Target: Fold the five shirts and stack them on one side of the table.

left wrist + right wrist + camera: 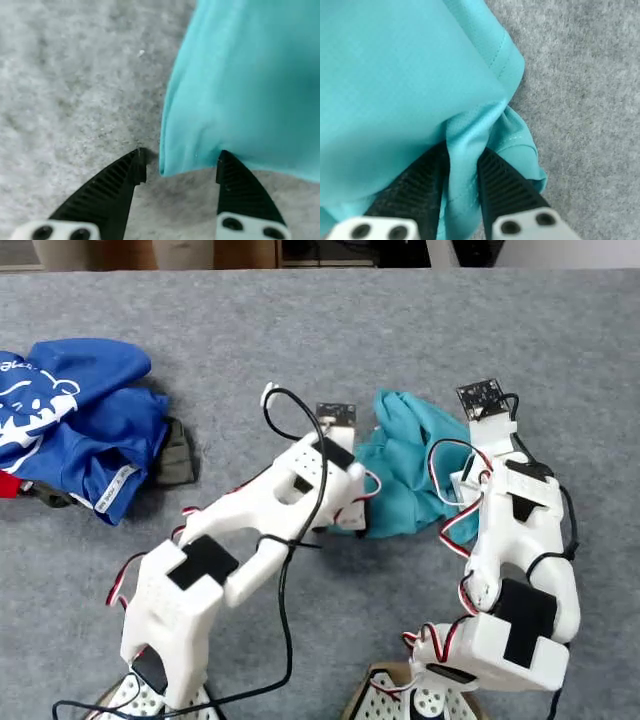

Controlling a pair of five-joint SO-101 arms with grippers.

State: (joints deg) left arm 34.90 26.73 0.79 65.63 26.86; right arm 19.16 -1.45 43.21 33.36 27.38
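Ribbed right jaws pinch crumpled teal shirt (395,75).

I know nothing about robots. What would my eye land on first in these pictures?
A crumpled teal shirt lies in the middle of the grey table. The right pincer is clamped on a fold of it, while the left pincer stands open with its fingers either side of the shirt's corner. At the left edge of the high view sits a blue heap of shirts with white print.

table (300,330): grey felt | teal shirt (412,465) middle | blue shirt heap (80,415) apart
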